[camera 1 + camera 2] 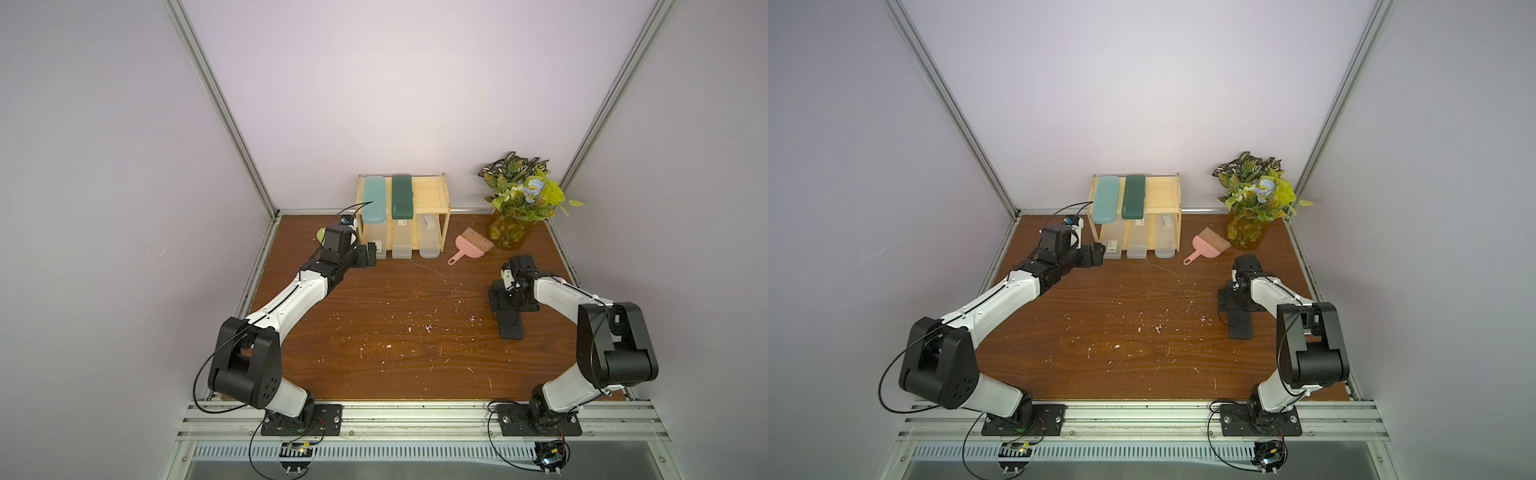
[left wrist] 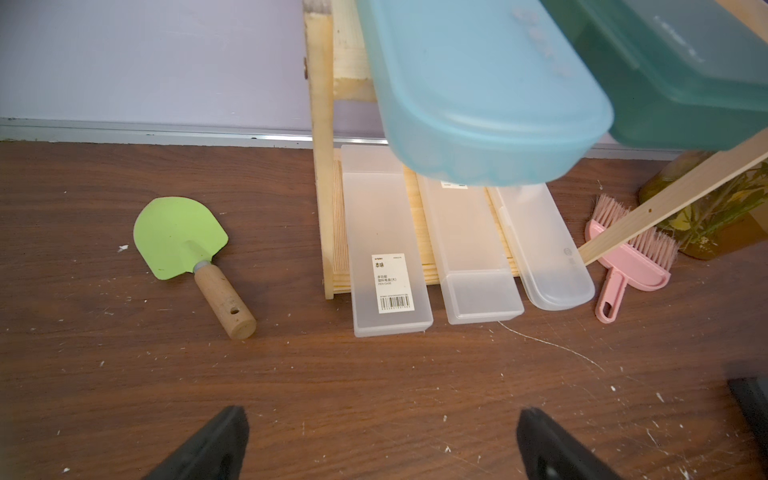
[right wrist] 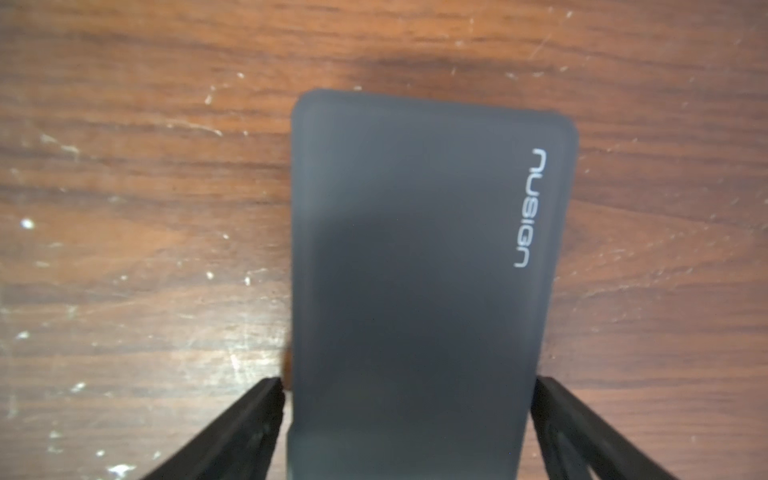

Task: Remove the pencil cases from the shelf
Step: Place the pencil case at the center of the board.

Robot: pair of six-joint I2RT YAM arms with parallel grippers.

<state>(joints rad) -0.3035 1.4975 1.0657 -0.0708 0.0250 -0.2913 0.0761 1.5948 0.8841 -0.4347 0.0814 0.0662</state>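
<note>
The pine shelf (image 1: 428,195) (image 1: 1163,195) stands at the back wall. On its top lie a light teal pencil case (image 1: 372,199) (image 2: 478,91) and a dark green one (image 1: 401,196) (image 2: 673,75), both overhanging the front. Three frosted cases (image 2: 386,249) (image 2: 469,257) (image 2: 540,249) lie on the lower tier, their ends sticking out onto the table. My left gripper (image 2: 382,419) (image 1: 372,255) is open and empty, raised in front of the shelf's left post. A black case (image 3: 415,249) (image 1: 510,324) lies flat on the table at the right. My right gripper (image 3: 409,382) is open, its fingers flanking the case's sides.
A green spatula (image 2: 183,241) with a wooden handle lies left of the shelf. A pink hand brush (image 1: 469,245) (image 2: 627,257) lies right of it. A vase of flowers (image 1: 511,208) stands in the back right corner. The brown table (image 1: 395,332) carries white flecks.
</note>
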